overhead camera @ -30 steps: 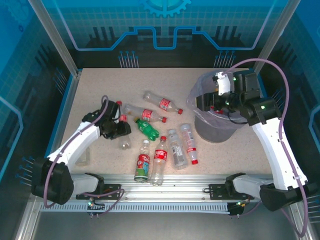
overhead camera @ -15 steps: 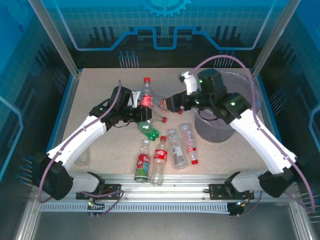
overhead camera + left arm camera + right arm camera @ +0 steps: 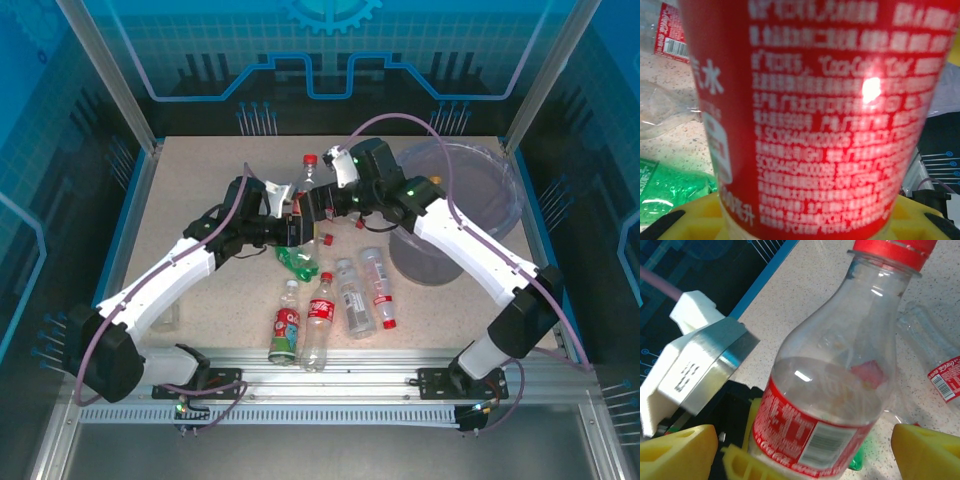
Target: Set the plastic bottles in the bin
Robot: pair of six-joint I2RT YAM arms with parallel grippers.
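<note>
Nearest your arm bases, four plastic bottles lie side by side on the table (image 3: 200, 170). From the left they are a red-labelled bottle (image 3: 285, 330), another red-labelled bottle (image 3: 318, 318) touching it, a white-capped bottle (image 3: 351, 296) and a slim red-capped bottle (image 3: 379, 285). Just beyond them the green bottle (image 3: 298, 262) lies on its side, close under your left claw; the left wrist view catches it at lower left.

Above the green one, your left gripper (image 3: 292, 228) is pinching the held bottle (image 3: 305, 185). That bottle stands upright with its red cap on top and is gripped low on its red label. In the left wrist view the label sits right against the lens, with the yellow pads (image 3: 920, 220) at its foot.

Your right gripper (image 3: 802, 451) faces the same bottle from the other side with its jaws spread wide. Its yellow fingertips (image 3: 925, 450) stand one on each side at label height, and you can see a gap between each and the plastic. The bottle is therefore between the right fingers but carried by the left claw alone.

Past it, a lying bottle (image 3: 945, 377) with a red label rests on the table.

Farther right stands the bin (image 3: 425, 262) with its lavender liner. The held bottle is to the left of the bin, apart from its rim.
</note>
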